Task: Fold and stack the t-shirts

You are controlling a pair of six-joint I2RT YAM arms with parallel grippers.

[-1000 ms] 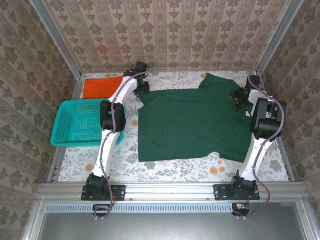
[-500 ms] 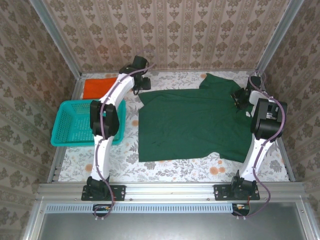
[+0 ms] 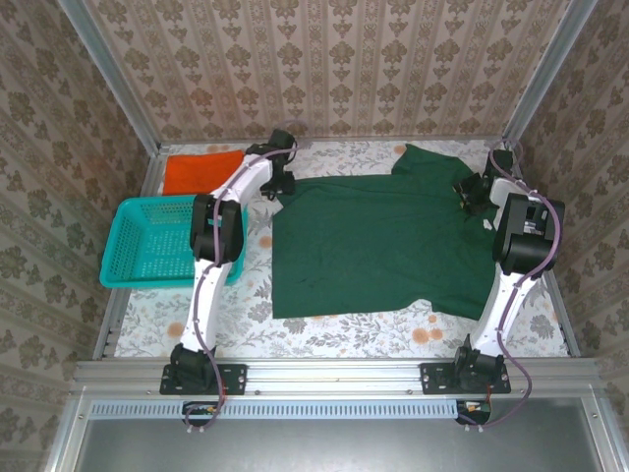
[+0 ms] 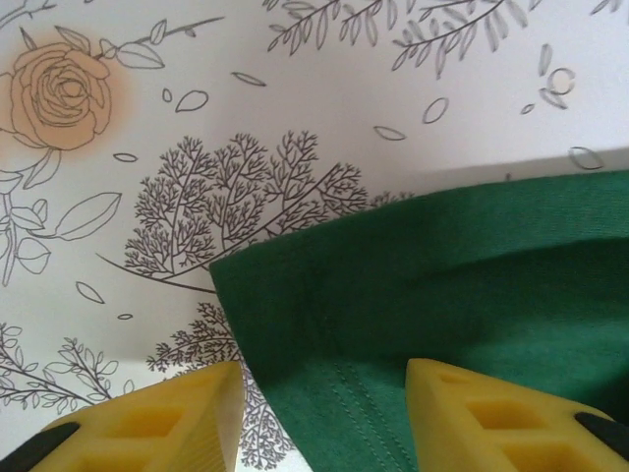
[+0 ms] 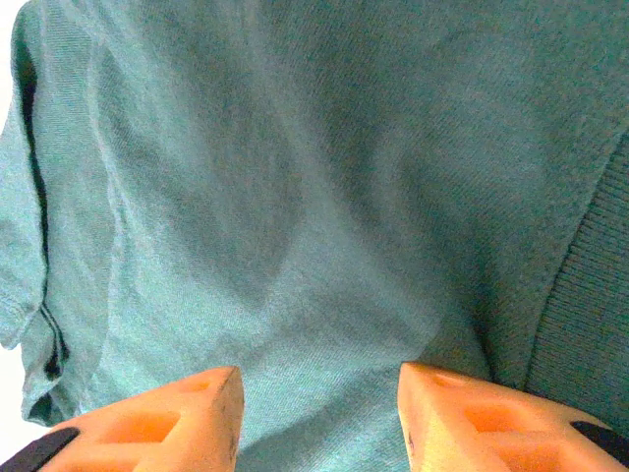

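Two end effectors, both with jaws apart and nothing pinched. The left end effector (image 4: 324,413) has come back to the far-left corner of the green t-shirt (image 3: 373,241) after moving toward the far wall half a second ago, and the hem sits between its fingers (not clamped yet). The right end effector (image 5: 319,413) is unmoved over the far-right shoulder. The shirt lies flat mid-table (image 3: 324,334), unshifted. The orange t-shirt (image 3: 201,169) sits far left. Probably a re-aimed grasp, with the first fold not started.

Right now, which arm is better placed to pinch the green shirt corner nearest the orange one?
Left: left gripper, jaws open, straddles that green t-shirt corner; right gripper is over the opposite side.
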